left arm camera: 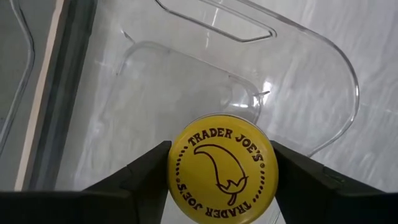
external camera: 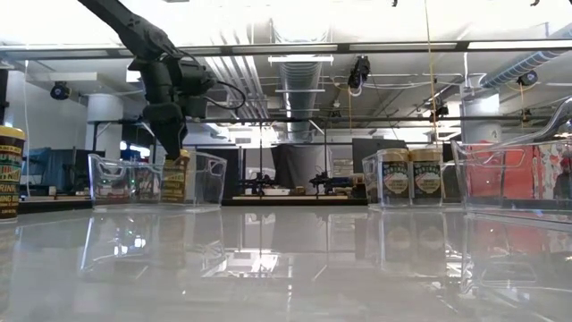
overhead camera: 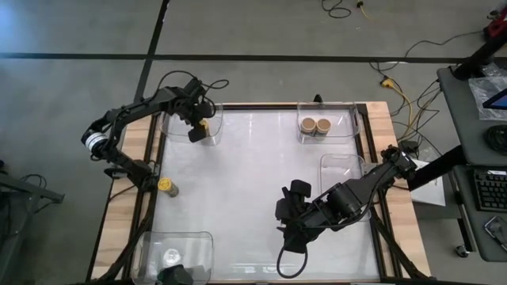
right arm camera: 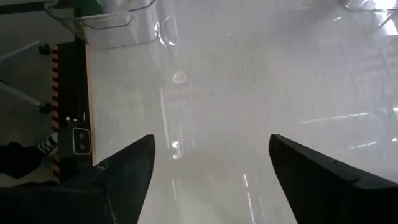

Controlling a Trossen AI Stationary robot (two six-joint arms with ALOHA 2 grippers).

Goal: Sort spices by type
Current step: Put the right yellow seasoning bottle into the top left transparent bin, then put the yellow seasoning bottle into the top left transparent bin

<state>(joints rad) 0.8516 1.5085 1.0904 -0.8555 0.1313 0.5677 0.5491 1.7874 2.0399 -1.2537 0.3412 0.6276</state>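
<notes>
The left end effector [left arm camera: 219, 180] is reaching down into the clear tray [overhead camera: 212, 119] at the tabletop's [overhead camera: 253, 198] far left corner, and it is not yet gripping a yellow-lidded jar [left arm camera: 219, 168], one open finger standing on each side of the lid. In the high view the fingers are covering most of that jar, so only a sliver of yellow is showing. In the low view the tray wall is blurring the jar's label, and whether the jar is resting on the tray floor is hard to tell.

The right end effector [right arm camera: 208, 171] is hovering over bare tabletop near the front, its fingers standing wide apart with nothing between them. In the high view its fingertips are merging into the dark arm and cables and are hard to pick out.

Two tan-lidded jars [overhead camera: 314, 125] are sitting side by side, touching, in the far right tray [overhead camera: 348, 119], well apart from both end effectors. Another yellow-lidded jar [overhead camera: 166, 185] is standing loose on the tabletop's left edge, nearer the front than the left end effector; the low view is cutting it off at the frame edge. In the front left tray [overhead camera: 202, 241], a dark-lidded jar [overhead camera: 174, 275] is being cut off by the frame, and a pale round thing [overhead camera: 171, 256] beside it is too faint to identify. Just beyond the right arm, a fourth tray [overhead camera: 341, 162] is partly hidden by it.
</notes>
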